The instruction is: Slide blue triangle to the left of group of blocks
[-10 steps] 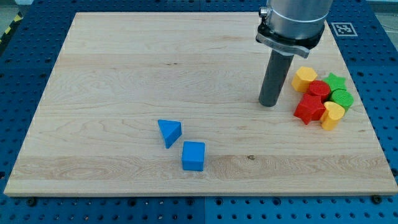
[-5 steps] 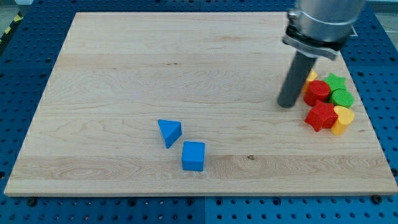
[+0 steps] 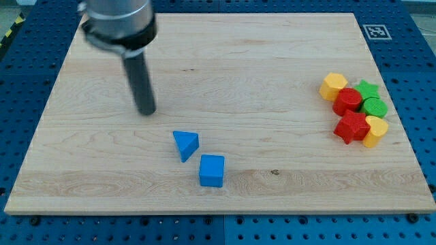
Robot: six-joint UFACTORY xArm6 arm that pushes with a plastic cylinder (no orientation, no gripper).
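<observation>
One blue triangle [image 3: 185,145], apex down.

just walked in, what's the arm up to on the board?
My tip sits up and to the view's left of the blue triangle, not touching it. The blue cube lies just below-right of the triangle. The group, yellow, red and green blocks, is clustered at the view's right. The triangle is far from that group, so the slide is not done.
</observation>
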